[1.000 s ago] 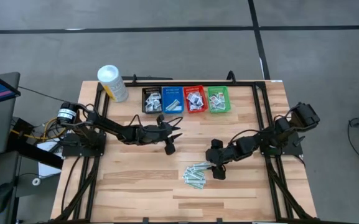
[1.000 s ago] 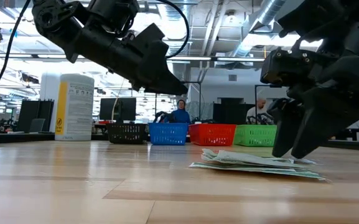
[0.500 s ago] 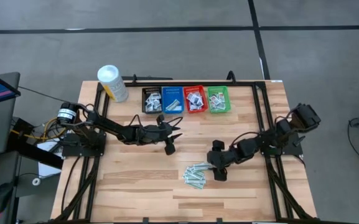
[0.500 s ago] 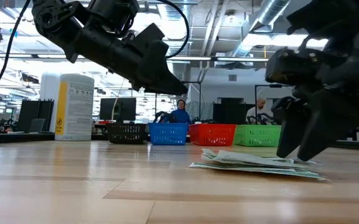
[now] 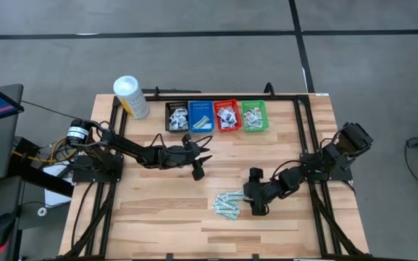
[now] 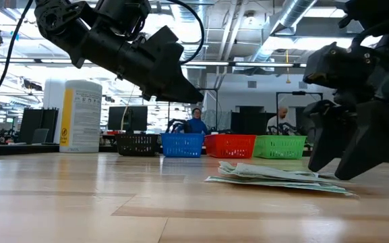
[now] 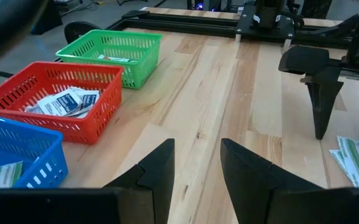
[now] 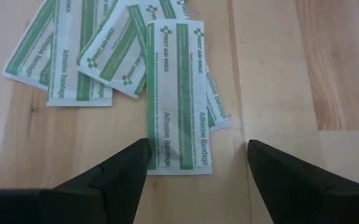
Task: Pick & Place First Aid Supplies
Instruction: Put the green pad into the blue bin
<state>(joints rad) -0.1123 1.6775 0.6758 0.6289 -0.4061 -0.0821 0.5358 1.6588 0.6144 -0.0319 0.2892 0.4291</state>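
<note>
A low heap of flat packets (image 6: pixel 278 177) lies on the wooden table (image 6: pixel 79 202), right of middle. The right gripper (image 6: pixel 348 154) stands at the heap's right end, its two dark fingers (image 6: pixel 325 142) spread apart and pointing down, tips close to the tabletop. The left gripper (image 6: pixel 174 84) hangs in the air at upper left, tilted down toward the right, holding nothing. Behind, in a row, stand a white tub (image 6: pixel 79 116) with a yellow label, then black (image 6: pixel 137 144), blue (image 6: pixel 182 144), red (image 6: pixel 230 146) and green (image 6: pixel 278 146) baskets. A person (image 6: pixel 195 122) sits far back beyond the table.
</note>
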